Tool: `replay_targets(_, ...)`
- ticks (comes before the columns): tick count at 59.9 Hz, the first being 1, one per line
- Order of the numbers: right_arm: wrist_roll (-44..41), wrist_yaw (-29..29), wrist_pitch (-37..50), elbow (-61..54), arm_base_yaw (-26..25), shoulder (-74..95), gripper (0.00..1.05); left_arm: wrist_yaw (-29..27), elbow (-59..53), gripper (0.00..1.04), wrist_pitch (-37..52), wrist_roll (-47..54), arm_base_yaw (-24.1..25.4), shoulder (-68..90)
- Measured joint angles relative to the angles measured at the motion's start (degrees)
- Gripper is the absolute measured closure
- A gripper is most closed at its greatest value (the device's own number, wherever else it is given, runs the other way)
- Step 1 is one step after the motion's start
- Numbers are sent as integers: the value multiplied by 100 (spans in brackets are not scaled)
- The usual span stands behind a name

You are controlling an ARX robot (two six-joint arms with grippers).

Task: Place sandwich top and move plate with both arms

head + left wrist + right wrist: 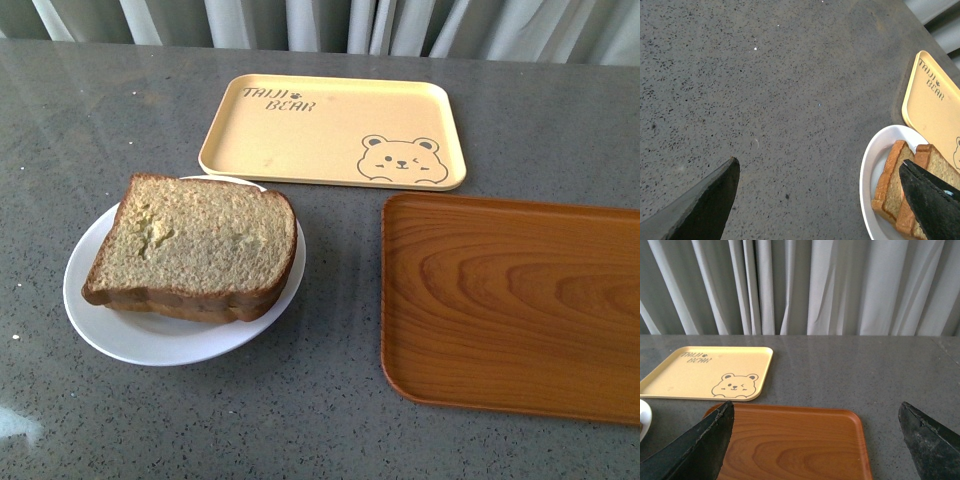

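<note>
Black left gripper point(820, 161) is hanging over the speckled grey table point(300, 430), jaws spread wide, gripping nothing. The right gripper point(816, 404) is likewise gaping near the glossy wooden tray point(500, 300). The coarse brown sandwich top point(195, 240) is sitting on a lower slice point(180, 305) (face hidden) on the round white plate point(120, 335), at the wooden tray's 9 o'clock. The beige bear tray point(300, 130) is lying at the plate's 1 o'clock.

Bench point(100, 100) looks like speckled grey stone, smooth with a soft sheen. The plate point(110, 335) is glossy white and the sandwich top point(195, 235) rough and crumbly. Brown tray point(510, 300) is smooth wood grain, bear tray point(300, 135) matt plastic.
</note>
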Motion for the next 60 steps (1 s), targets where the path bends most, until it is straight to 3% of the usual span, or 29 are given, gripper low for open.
replay_targets(27,0,0,0,0,0,0,9,452,74,9,1410,-1102,-323,1392)
replay_targets(60,2,0,0,0,0,0,9,1113,-52,9,4131,-2542,-538,3510)
